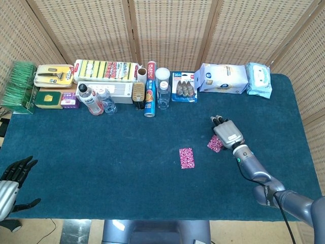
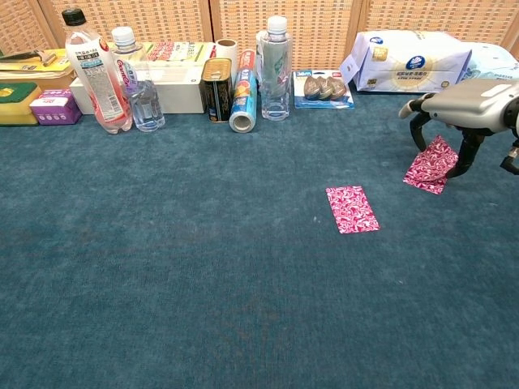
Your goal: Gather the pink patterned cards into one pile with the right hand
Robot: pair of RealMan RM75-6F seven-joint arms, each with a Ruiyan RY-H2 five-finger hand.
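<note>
— Right robot hand (image 2: 458, 121) hangs palm-down over one card (image 2: 432, 164), fingers curled toward it. Holding it?

— Hard to say. In the chest view the card's far edge seems tilted up off the table (image 2: 162, 267) between the fingertips, so I'd judge it pinched or just being lifted, but I cannot tell for sure.

— And the other card (image 1: 187, 158)?

— Flat on the table, face up, to the left of the first and nearer the robot. Near each other, not touching.

— So no pile yet.

— None. My guess: the robot hand takes the right-hand card because it lies closest, then would carry it onto the flat one.

— Why come from above?

— A thin card on cloth gives no side to grab; curled fingertips can pry an edge up.

— Left robot hand (image 1: 12, 178)?

— Down at the table's near left corner, fingers spread, holding nothing. The task doesn't need it.

— Risk?

— The card slipping out, or nudging the flat one.
</note>
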